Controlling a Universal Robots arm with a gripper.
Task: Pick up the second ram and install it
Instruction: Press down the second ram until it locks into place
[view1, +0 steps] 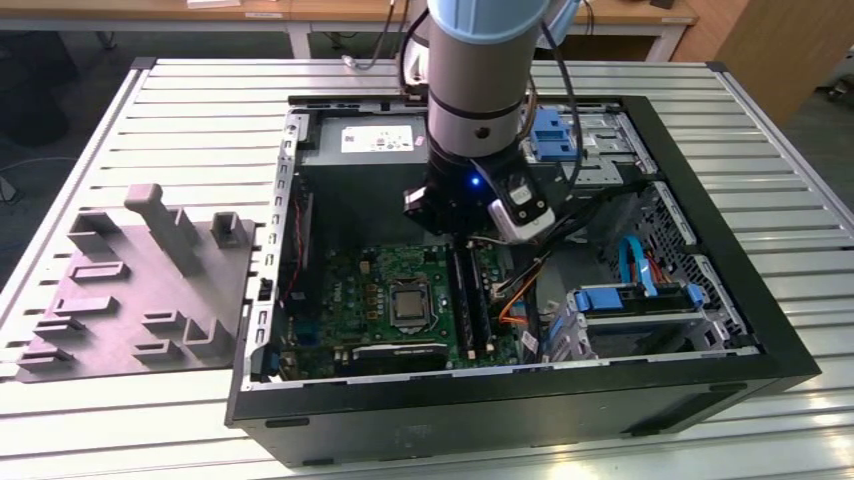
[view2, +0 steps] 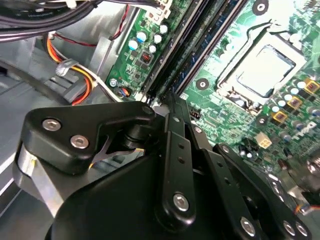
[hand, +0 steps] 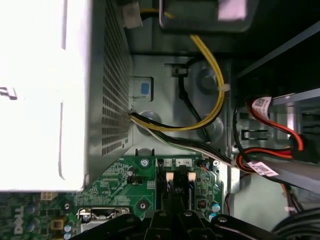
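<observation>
While above one motherboard (view1: 360, 300), one claw (view2: 167, 101) (low).

robotics lab or assembly workshop, set up around an opened desktop computer.

an open computer case (view1: 747, 360) is laid on a ribbed aluminium work table (view1: 200, 120), with its green motherboard (view1: 387, 290) and grey power-supply box (view1: 360, 140) exposed. a grey moulded fixture tray (view1: 127, 290) is placed beside the case, toward the exterior view's left. an industrial robot arm (view1: 474, 90) is lowered into the case. wooden desks (view1: 320, 15) with metal legs are seen behind the table, and a dark floor is seen around it.
</observation>
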